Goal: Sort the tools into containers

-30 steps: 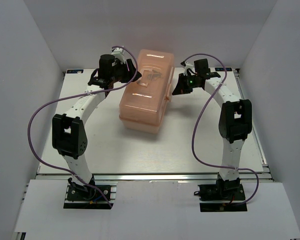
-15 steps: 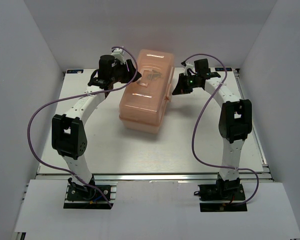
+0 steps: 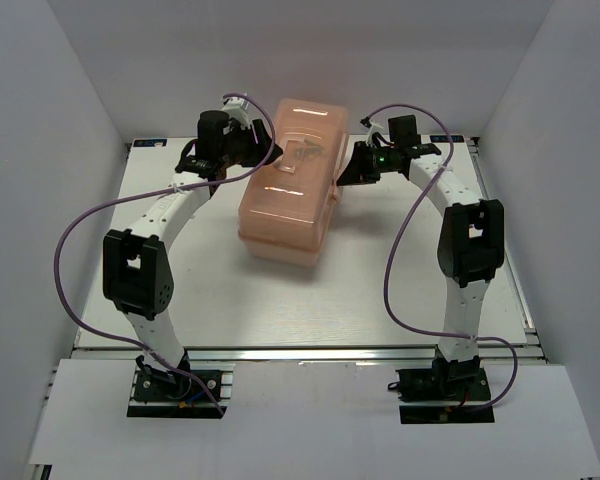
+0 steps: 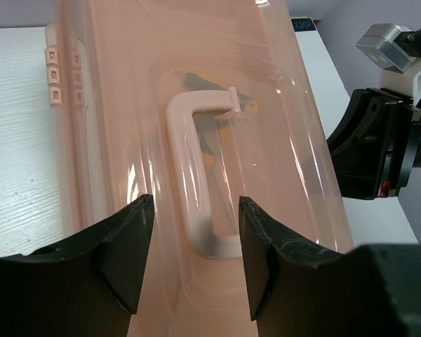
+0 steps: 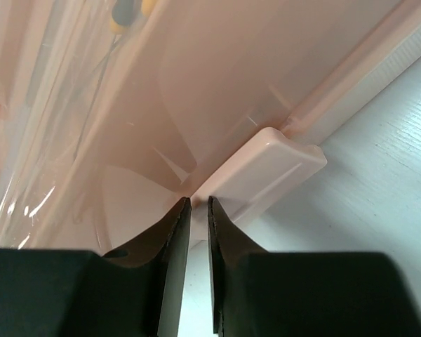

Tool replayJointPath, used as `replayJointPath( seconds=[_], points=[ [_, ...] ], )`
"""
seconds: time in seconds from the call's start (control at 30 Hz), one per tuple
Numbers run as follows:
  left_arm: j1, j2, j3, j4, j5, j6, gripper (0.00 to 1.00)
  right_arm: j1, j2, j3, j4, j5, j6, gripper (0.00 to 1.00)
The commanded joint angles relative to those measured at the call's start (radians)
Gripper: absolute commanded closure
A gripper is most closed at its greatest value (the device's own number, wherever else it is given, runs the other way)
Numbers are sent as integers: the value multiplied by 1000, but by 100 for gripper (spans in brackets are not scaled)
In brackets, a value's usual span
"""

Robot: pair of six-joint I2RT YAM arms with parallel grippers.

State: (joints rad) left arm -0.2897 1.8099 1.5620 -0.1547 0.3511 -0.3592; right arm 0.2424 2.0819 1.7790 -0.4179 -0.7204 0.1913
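The salmon-pink toolbox (image 3: 285, 190) stands shut in the middle of the table, its translucent lid (image 4: 126, 105) down. Through the lid I make out tools with yellow-and-black handles (image 4: 247, 107) (image 5: 124, 14). My left gripper (image 3: 242, 150) (image 4: 195, 246) hovers open over the lid, and the near end of the pink carry handle (image 4: 189, 175) shows between its fingers. My right gripper (image 3: 348, 175) (image 5: 198, 203) is at the box's right side. Its jaws stand a narrow slit apart, tips against the corner of the pale latch (image 5: 266, 168).
The white table (image 3: 400, 300) runs to a raised rim on the right and a metal rail at the near edge. White walls close in the back and both sides. The right arm's black wrist and camera (image 4: 386, 147) sit just across the box from my left gripper.
The right gripper has edged left toward the toolbox and its jaws have parted a little. The left arm and the toolbox have stayed put.
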Motion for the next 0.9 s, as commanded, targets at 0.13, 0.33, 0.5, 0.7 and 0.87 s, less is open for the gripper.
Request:
replayJointPath(
  seconds=[0.13, 0.33, 0.5, 0.7, 0.87],
  points=[
    [-17, -7, -66, -164, 43, -1, 38, 28, -16, 16, 44, -53, 27, 79],
    [-16, -9, -66, -169, 40, 2, 38, 12, 1, -47, 91, -135, 77, 80],
    [-14, -9, -66, -175, 34, 5, 38, -22, 1, -179, 301, -254, 210, 80],
    [-16, -1, -62, -178, 35, 5, 38, -46, 27, -208, 398, -304, 296, 83],
    [-16, 14, -51, -180, 40, 2, 38, -49, 53, -207, 407, -304, 313, 84]
  ],
)
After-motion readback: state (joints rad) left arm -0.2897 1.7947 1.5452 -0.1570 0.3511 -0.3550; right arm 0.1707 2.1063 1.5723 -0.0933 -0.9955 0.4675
